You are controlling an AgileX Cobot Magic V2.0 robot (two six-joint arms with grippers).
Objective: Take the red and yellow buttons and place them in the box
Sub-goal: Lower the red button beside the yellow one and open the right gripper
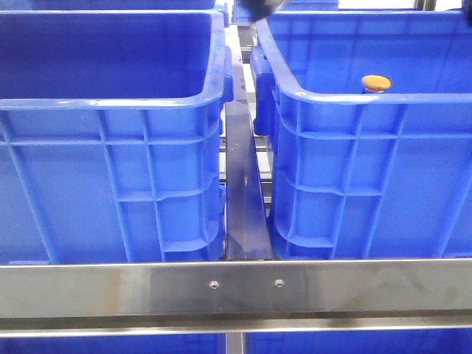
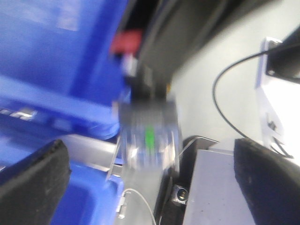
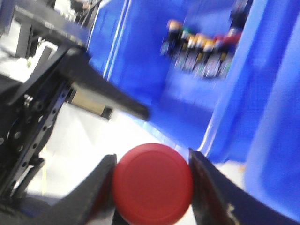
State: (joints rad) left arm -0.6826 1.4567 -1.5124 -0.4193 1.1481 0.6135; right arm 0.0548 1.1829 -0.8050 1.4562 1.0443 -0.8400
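Counting two blue crates (image 1: 110, 147), one yellow button (image 1: 375, 82) inside the right one; my right gripper (image 3: 152, 187) clamps one red button (image 3: 152, 183), left gripper (image 2: 150, 187) gapes empty.

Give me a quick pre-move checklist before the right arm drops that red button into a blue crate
1. Red button held in right gripper: ok, fingers press on both sides of the cap.
2. Left gripper free: ok, its pads are wide apart with nothing between them.
3. Yellow button already in a crate: ok, it shows above the rim inside the right blue crate.
4. Left blue crate unobstructed: cannot tell, only part of its inside shows.
5. Right gripper over the target crate: cannot tell, the front view shows only blurred parts of the grippers and the wrist view is blurred.
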